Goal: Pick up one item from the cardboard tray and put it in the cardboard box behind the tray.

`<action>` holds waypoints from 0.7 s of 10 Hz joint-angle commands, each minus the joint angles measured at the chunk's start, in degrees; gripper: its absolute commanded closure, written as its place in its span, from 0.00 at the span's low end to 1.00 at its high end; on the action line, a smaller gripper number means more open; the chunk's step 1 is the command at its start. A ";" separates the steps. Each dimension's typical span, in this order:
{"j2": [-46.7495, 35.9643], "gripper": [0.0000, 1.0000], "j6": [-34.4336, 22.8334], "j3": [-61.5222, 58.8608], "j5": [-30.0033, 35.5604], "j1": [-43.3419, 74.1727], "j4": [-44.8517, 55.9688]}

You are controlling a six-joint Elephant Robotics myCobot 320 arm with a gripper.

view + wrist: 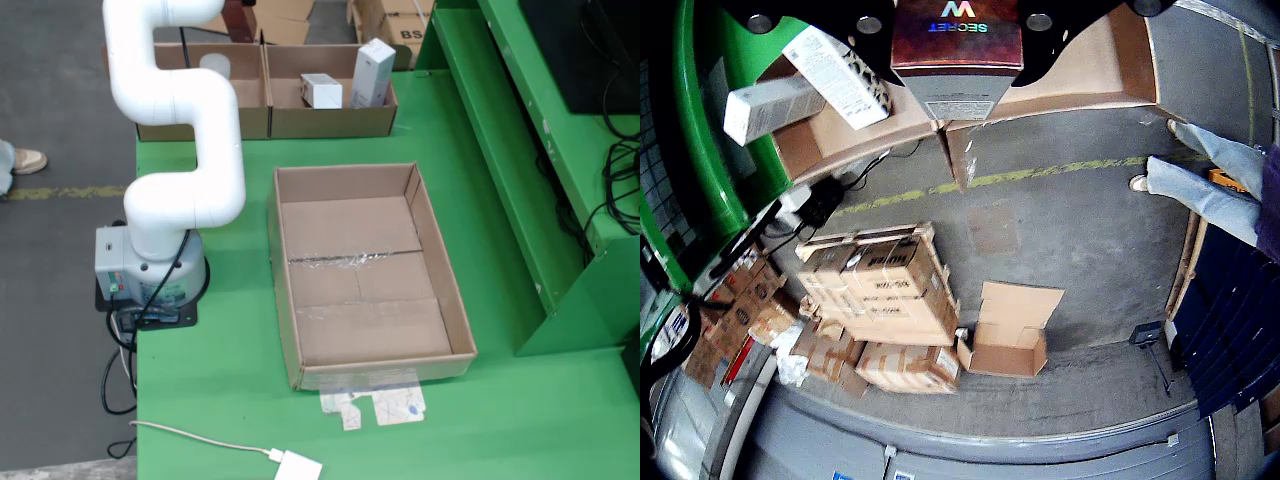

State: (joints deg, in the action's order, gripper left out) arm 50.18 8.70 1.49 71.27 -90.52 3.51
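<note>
Evidently the gripper [956, 45] pinches a dark carton [956, 50]: rigid, light, glossy, held across its flat sides.

In the still view the arm [175, 110] ran off the top edge, pincer unseen. In the riding view the pincer's [956, 25] fingertips were cropped, and the held dark red box [956, 45] just below was cut too.

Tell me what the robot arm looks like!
The arm is smooth, glossy white, made of fat rounded tubes. It stands on a grey base with black cables trailing off it. The gripper is black plastic with round silver screws.
</note>
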 commanded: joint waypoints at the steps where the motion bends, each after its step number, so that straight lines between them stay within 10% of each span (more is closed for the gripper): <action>1: 0.22 1.00 -1.48 -1.49 -1.55 0.66 -4.92; 7: 13.21 1.00 -10.14 -1.49 -15.41 2.32 -31.96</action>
State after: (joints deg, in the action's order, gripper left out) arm 61.52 2.37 1.58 63.36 -88.41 -10.98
